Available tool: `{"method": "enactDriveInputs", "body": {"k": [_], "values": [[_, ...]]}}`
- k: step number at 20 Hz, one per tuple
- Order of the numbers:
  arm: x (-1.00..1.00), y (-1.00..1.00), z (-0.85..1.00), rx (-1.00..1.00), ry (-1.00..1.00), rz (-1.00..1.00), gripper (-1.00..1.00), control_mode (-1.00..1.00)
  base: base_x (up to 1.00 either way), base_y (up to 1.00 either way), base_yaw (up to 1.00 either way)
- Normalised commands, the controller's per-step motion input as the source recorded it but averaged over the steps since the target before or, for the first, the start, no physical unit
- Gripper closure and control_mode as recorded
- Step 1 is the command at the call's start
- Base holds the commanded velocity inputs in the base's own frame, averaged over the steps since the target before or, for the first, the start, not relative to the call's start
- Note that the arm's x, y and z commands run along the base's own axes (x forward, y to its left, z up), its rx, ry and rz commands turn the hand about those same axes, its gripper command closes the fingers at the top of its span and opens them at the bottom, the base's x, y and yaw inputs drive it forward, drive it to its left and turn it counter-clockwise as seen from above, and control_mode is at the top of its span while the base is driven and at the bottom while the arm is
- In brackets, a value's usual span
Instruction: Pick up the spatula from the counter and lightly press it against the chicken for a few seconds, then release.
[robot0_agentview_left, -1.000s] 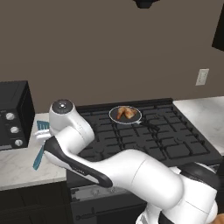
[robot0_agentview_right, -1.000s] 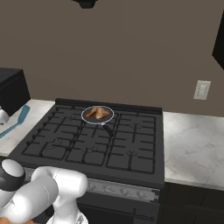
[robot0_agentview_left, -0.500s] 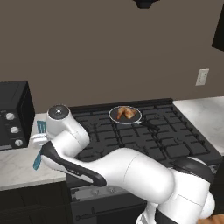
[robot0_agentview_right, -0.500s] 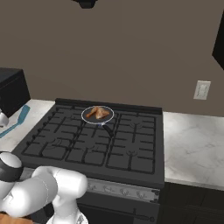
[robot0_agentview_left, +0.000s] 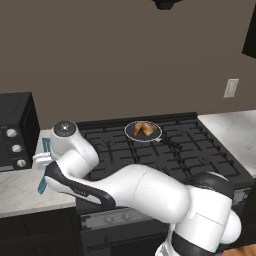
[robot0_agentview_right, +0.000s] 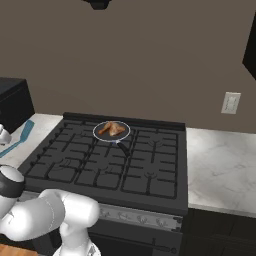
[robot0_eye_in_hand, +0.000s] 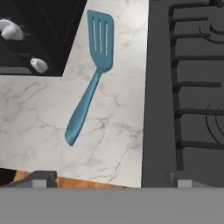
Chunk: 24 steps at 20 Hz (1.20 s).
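Early going — nothing grasped yet. Hangs with the tool (robot0_eye_in_hand: 113, 180) spread wide and empty above the teal spatula (robot0_eye_in_hand: 89, 78), flat on the marbled white bench (robot0_eye_in_hand: 118, 131) beside the black grated stove (robot0_eye_in_hand: 188, 87) — slotted blade, slim rounded handle, likely smooth plastic. Leaves pickup, pressing the browned chicken (robot0_agentview_right: 112, 129), release.

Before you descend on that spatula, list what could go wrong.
1. The spatula lies flat on the counter; the open end effector may nudge its thin handle instead of gripping it.
2. Its blade lies near the black appliance, so a grasp there could clip the knobs.
3. Pressing the chicken too hard might slide its pan.
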Motion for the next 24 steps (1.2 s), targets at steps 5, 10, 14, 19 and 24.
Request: {"method": "enactDriveInputs", "body": {"k": [5,10,14,19,24], "values": [[0.18,0.11,-0.07,0.01,0.04,0.00,-1.00,-1.00,0.00,0.00,0.00],[0.11,0.11,-0.13,0.01,0.06,-0.01,-1.00,-1.00,0.00,0.00,0.00],[0.05,0.09,-0.16,0.00,0.04,-0.01,-1.00,-1.00,0.00,0.00,0.00],[0.01,0.08,-0.17,0.00,0.00,0.00,-1.00,-1.00,0.00,0.00,0.00],[0.00,0.07,-0.13,0.00,0.00,0.00,-1.00,-1.00,0.00,0.00,0.00]]}}
